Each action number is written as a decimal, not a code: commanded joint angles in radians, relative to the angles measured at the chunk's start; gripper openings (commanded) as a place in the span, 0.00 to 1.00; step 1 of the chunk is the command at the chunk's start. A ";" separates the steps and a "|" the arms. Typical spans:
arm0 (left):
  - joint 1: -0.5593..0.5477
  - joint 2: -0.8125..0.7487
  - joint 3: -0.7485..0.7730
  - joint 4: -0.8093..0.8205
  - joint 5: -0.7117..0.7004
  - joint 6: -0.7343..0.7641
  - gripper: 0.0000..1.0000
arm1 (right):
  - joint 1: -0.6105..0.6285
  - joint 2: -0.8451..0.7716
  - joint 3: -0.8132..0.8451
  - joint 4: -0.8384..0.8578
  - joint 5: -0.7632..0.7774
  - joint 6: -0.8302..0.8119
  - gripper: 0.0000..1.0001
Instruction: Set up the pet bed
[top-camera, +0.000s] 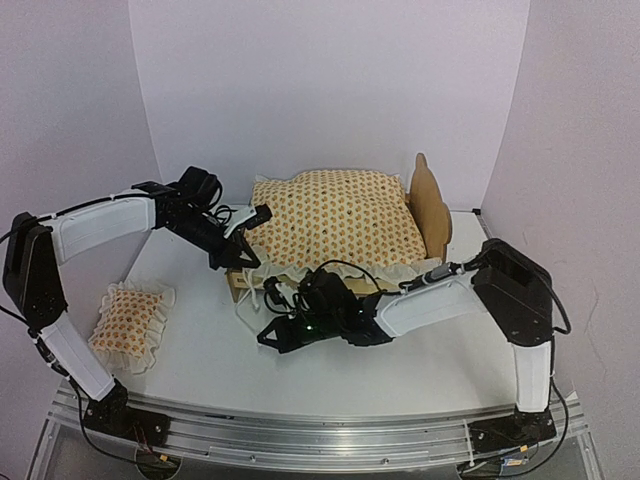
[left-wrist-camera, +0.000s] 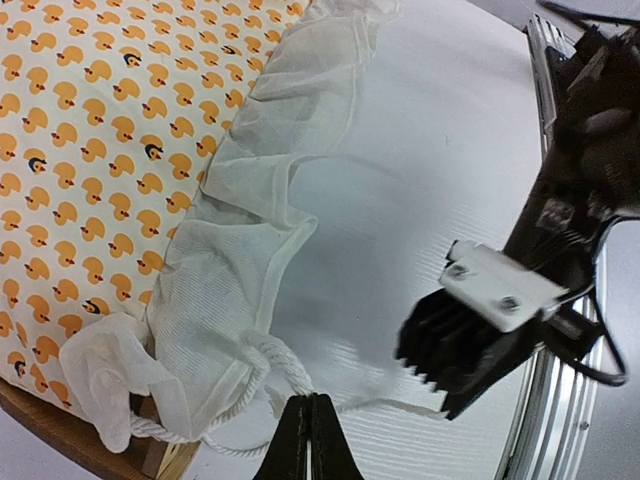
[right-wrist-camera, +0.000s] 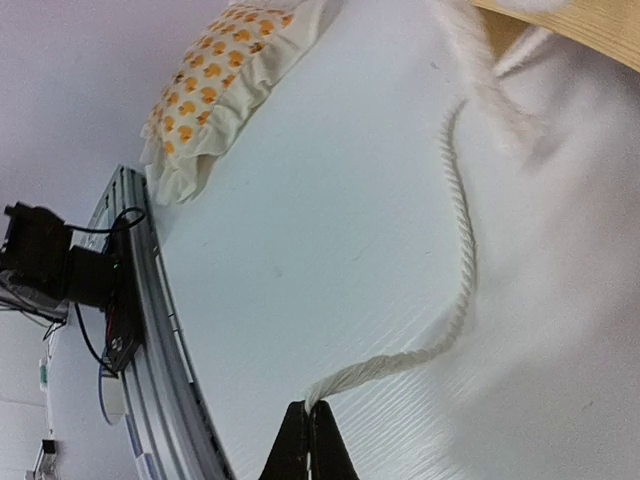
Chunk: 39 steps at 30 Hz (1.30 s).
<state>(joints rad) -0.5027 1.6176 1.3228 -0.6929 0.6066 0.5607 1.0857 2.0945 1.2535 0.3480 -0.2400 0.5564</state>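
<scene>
The pet bed stands at the back, its scalloped headboard on the right. The cream orange-patterned cushion lies on it, ruffle hanging over the near-left corner. My left gripper is at that corner. In the left wrist view it is shut on a white rope tie coming from the ruffle. My right gripper is low over the table in front of the bed. In the right wrist view it is shut on the free end of a rope tie.
The small matching pillow lies at the front left, also in the right wrist view. The metal rail runs along the near table edge. The right arm's gripper body is close to my left fingers.
</scene>
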 joint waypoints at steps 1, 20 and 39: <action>0.009 -0.027 0.010 -0.085 0.078 0.060 0.00 | 0.008 -0.154 -0.011 0.031 0.058 -0.068 0.00; 0.055 -0.091 -0.306 -0.106 -0.068 0.290 0.62 | -0.029 -0.186 0.100 -0.050 0.090 -0.113 0.00; 0.246 -0.216 -0.325 0.080 0.379 0.183 0.63 | 0.044 -0.092 0.275 -0.047 0.041 -0.109 0.00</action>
<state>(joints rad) -0.2899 1.4928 1.0282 -0.6245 0.7928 0.6254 1.1231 1.9414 1.4669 0.2682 -0.1644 0.4244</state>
